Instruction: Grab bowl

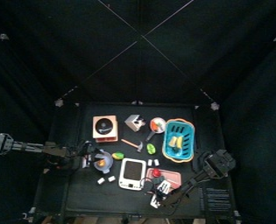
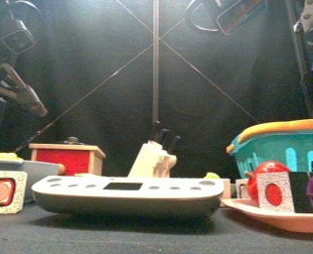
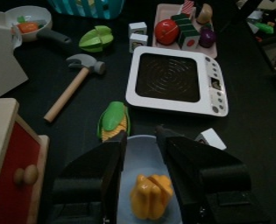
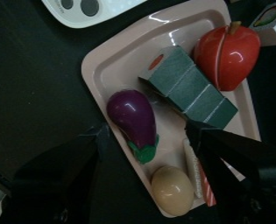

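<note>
At the table's eight o'clock, your left gripper [image 3: 146,171] straddles the bowl [image 3: 148,175] (jaws apart): close squarely on its rim.

Mostly glossy plastic on my matt black table [image 3: 58,140].

My left gripper [image 3: 148,179] looks like matt black plastic over the smooth bowl [image 3: 146,171]. The toy hob [image 3: 178,80] is glossy white plastic, the hammer [image 3: 72,83] bare wood-handled, the tomato [image 4: 228,54] and eggplant [image 4: 135,115] shiny; the pink tray [image 4: 110,66] seems satin, perhaps plastic.
</note>
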Available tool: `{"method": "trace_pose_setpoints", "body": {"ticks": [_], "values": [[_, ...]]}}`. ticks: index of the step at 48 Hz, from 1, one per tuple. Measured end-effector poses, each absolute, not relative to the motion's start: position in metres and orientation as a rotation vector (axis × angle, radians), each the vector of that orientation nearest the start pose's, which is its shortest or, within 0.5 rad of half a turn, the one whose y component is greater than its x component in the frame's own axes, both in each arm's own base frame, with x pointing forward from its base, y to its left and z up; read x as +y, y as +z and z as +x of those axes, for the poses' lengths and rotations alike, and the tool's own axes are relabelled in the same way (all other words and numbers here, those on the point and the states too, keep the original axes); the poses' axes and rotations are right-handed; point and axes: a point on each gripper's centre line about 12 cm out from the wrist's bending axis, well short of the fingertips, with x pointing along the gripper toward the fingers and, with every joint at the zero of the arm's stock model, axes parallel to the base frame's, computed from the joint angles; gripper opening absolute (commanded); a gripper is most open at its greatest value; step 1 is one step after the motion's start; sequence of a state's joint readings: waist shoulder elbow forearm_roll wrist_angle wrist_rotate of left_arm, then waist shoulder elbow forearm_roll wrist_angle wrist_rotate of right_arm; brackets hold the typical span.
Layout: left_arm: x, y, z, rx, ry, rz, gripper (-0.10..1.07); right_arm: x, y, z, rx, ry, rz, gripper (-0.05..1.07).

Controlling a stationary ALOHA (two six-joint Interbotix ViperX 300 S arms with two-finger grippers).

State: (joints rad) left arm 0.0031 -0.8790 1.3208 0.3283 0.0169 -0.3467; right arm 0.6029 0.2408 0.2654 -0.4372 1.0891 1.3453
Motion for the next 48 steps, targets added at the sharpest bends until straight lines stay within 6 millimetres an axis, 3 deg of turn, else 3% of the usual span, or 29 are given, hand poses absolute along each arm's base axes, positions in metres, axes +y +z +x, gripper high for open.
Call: {"method": "trace_pose_setpoints", "body": {"ticks": [14, 26, 37, 48], "values": [[0.002, 0.177, 0.187, 0.497, 0.039, -0.115, 0.75, 0.166, 0.175, 0.384, 0.97, -0.556, 0.045, 1.0], [0.003, 0.172, 0.198, 0.552, 0.05, -0.118, 0.75, 0.132, 0.188, 0.407, 0.795, -0.638, 0.009, 1.0], [0.007, 0.173, 0.205, 0.602, 0.058, -0.053, 0.75, 0.098, 0.189, 0.411, 0.672, -0.745, 0.069, 1.0], [0.012, 0.172, 0.204, 0.654, 0.084, -0.018, 0.75, 0.053, 0.215, 0.4, 0.475, -0.82, 0.255, 1.0]]}}
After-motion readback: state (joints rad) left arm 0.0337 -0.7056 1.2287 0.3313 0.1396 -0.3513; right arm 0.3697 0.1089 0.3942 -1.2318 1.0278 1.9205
